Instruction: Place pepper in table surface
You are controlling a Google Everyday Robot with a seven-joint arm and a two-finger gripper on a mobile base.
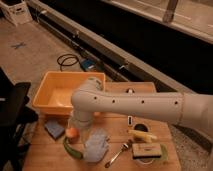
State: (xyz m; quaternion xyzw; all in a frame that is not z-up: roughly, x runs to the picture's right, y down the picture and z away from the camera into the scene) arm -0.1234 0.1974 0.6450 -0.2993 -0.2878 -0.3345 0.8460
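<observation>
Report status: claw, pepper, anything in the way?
Claw low over front-left table surface. Pepper lying there, just below claw. Orange fruit and crumpled grey cloth crowd it.
</observation>
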